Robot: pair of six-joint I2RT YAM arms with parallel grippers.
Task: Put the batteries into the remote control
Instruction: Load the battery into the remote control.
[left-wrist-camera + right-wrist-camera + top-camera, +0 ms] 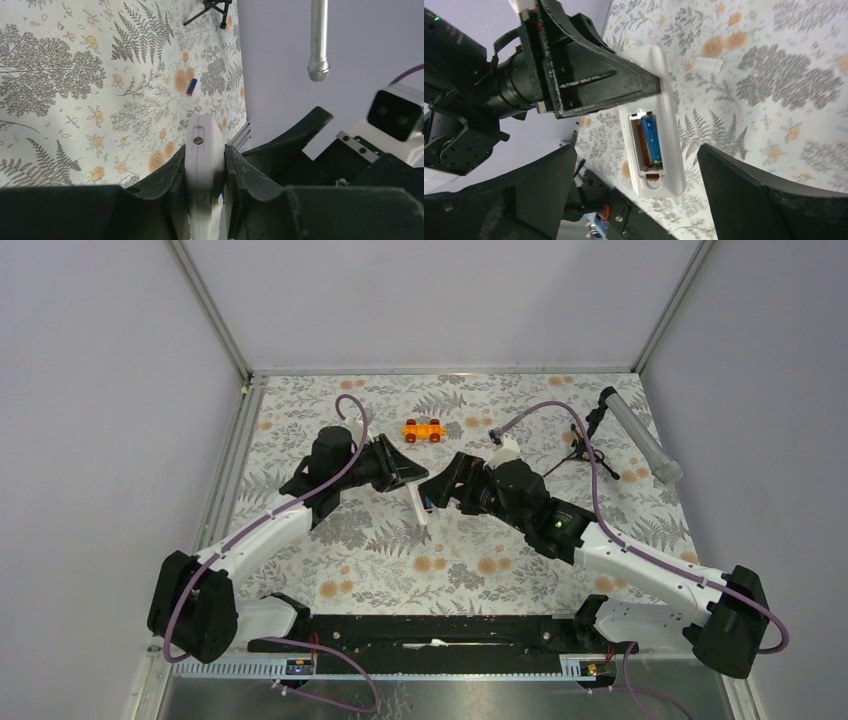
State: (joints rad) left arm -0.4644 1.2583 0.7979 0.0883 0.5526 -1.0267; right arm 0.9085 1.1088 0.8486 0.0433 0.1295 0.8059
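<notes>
Top external — left arm [262,535] toward remote [418,506]

Left arm [260,540] and right arm [640,565]: white tapered links between black joint housings; bulky black shoulder blocks [190,605] at the lower corners of the top view; a purple cable [548,405] runs along each arm and loops free near the wrist; green light [557,524] lit on the right arm's black forearm; fingers [764,200] matte black, broad, wedge-shaped, finely pebbled, scuffed pale in places; wrist camera [397,112], at right of the left wrist view, a white box with a dark glossy window; silver bracket [356,145] beneath it, two screws; black rail [430,630] joins both bases.
</notes>
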